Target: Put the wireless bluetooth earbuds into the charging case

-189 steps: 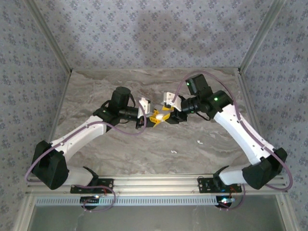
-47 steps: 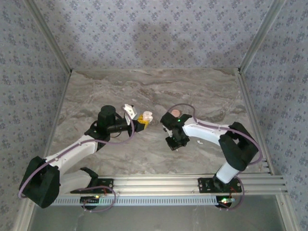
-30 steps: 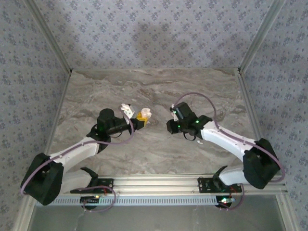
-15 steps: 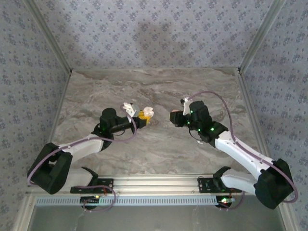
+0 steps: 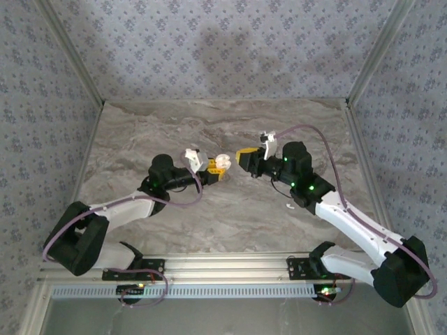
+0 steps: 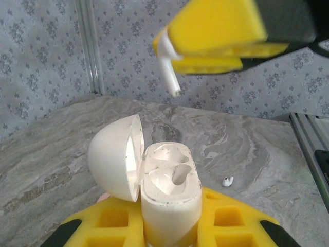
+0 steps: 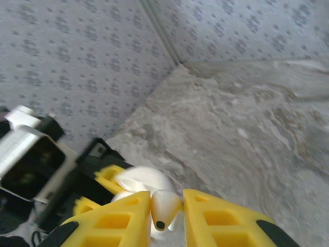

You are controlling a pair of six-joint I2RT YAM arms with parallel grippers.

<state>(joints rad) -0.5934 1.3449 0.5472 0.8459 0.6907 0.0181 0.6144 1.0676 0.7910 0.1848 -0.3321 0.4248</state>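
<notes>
Right gripper (image 5: pixel 244 155) has closed in, pinching a tiny white stemmed plastic earbud (image 6: pixel 168 72) just above the open white oval charging case (image 6: pixel 167 181) clamped in the left gripper (image 5: pixel 219 165); we judge insertion next.

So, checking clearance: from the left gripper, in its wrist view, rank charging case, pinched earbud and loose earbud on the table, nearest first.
1. The charging case, open, held in the left gripper.
2. The pinched earbud, above it in the right gripper.
3. The loose earbud, rightward on the table.
</notes>
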